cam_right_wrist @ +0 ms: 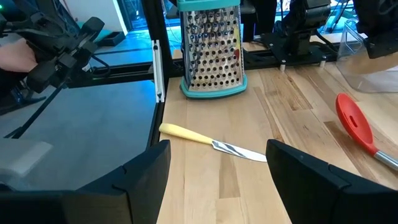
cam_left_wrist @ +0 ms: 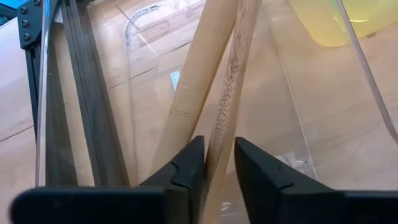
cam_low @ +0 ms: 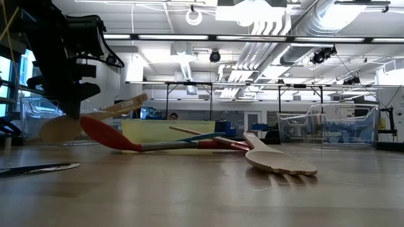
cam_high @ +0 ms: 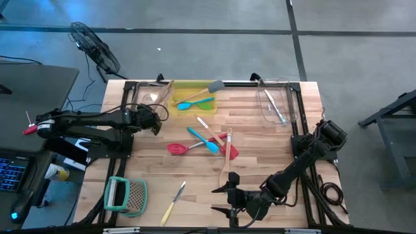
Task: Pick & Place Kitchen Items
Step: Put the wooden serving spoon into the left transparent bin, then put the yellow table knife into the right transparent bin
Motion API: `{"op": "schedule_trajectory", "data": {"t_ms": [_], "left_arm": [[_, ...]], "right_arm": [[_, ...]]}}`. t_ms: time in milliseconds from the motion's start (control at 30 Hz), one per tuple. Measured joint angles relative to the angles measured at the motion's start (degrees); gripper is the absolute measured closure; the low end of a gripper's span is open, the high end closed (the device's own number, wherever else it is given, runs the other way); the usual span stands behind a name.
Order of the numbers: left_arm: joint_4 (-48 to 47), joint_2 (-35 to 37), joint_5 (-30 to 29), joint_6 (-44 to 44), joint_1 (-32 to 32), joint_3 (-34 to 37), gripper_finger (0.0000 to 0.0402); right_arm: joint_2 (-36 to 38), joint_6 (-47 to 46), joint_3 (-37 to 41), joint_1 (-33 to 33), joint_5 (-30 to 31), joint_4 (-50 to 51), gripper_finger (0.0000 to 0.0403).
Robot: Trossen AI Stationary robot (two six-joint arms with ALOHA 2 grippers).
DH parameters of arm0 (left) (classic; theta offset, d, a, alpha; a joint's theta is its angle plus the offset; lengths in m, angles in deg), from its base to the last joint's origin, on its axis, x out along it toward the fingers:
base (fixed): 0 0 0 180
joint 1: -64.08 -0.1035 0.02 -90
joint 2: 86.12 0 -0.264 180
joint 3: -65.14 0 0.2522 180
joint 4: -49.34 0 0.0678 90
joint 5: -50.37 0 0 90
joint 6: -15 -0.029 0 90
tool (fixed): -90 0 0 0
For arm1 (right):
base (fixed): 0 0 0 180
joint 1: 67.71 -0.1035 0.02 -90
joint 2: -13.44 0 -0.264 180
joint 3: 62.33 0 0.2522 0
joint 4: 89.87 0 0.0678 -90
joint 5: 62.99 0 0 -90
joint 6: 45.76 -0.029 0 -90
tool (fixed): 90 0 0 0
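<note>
A light, stiff wooden spoon [cam_left_wrist: 227,93] is pinched at its thin handle by the left gripper [cam_left_wrist: 219,163]; the right gripper [cam_right_wrist: 217,165] is spread wide, holding nothing.

Legible text, labels, brands, numbers, signs: none found in any of the four views (utensils, clear bins, grater and the room's fittings carry no marking that can be read; the laptop screen's content is too small to tell).
</note>
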Motion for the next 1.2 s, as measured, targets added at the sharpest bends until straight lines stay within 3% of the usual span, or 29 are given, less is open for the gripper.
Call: {"op": "schedule_trajectory", "data": {"t_ms": [233,367,733,900,1100,1200], "left_arm": [[-0.61,0.0,0.47,-0.14,-0.01,-0.02,0.0236],[-1.18,0.0,2.37,-2.5,0.0,-0.18,0.0211],[-12.21,0.0,2.87,-1.73,0.02,-11.22,0.0208],[-16.48,0.0,6.79,-1.73,0.54,-17.06,0.0208],[-16.68,0.02,13.56,-4.6,7.75,-22.1,0.0208],[-14.88,0.02,13.9,-6.0,12.02,-23.21,0.0208]], "right_arm": [[0.0,0.17,0.0,0.42,-0.15,0.43,0.0145],[-0.02,-0.09,0.0,0.42,-0.2,1.66,0.0145],[-0.02,-0.22,0.0,0.42,-0.22,1.77,0.0145],[-0.02,-0.23,0.0,0.37,-0.23,1.78,0.0145],[-0.02,-0.22,0.0,0.37,-0.31,2.37,0.0145],[-0.02,-0.18,0.0,0.37,-0.31,2.79,0.0145]]}}
